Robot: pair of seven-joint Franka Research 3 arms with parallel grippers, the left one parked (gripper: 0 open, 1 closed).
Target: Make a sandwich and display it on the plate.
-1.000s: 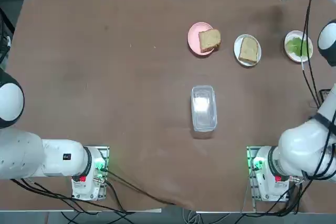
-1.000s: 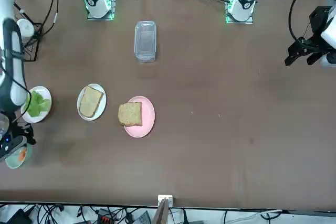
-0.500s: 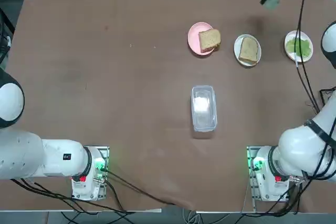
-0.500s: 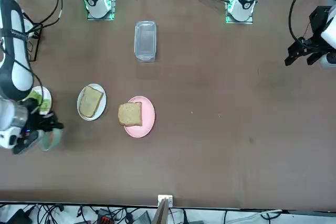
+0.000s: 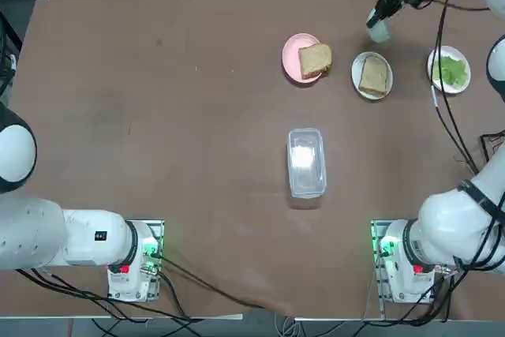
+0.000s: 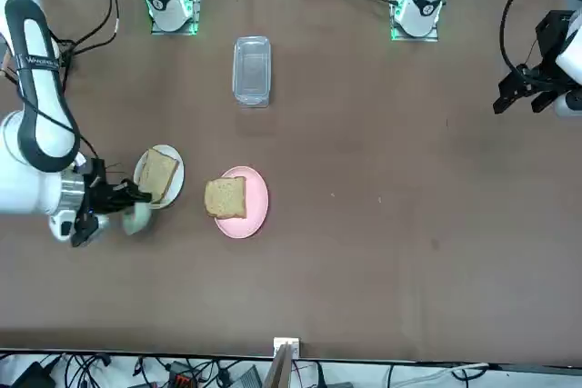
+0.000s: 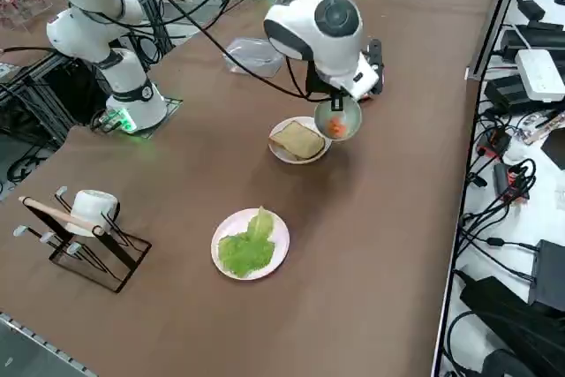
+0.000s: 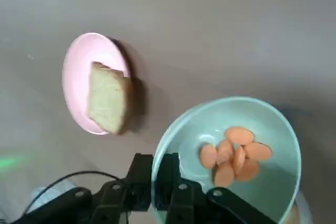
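Observation:
My right gripper (image 8: 164,163) is shut on the rim of a pale-green bowl (image 8: 236,150) that holds several orange slices. It carries the bowl (image 5: 379,31) above the table, just beyond a white plate (image 5: 356,69) with one bread slice (image 5: 373,76). A second bread slice (image 5: 315,59) lies on a pink plate (image 5: 290,53) to the left. Green lettuce (image 5: 450,71) rests on another white plate (image 5: 462,84) at the right. No stacked sandwich shows. In the right side view the bowl (image 7: 338,121) hangs next to the bread plate (image 7: 278,152).
A clear lidded container (image 5: 306,162) lies at the table's middle. In the right side view a black rack (image 7: 88,249) with a white mug (image 7: 92,206) stands near the table's right edge. Cables trail from the arm over the lettuce plate.
My right gripper has carried the bowl from the far right corner leftward and closer in, to just beyond the bread plate. Plates, bread and container have not moved.

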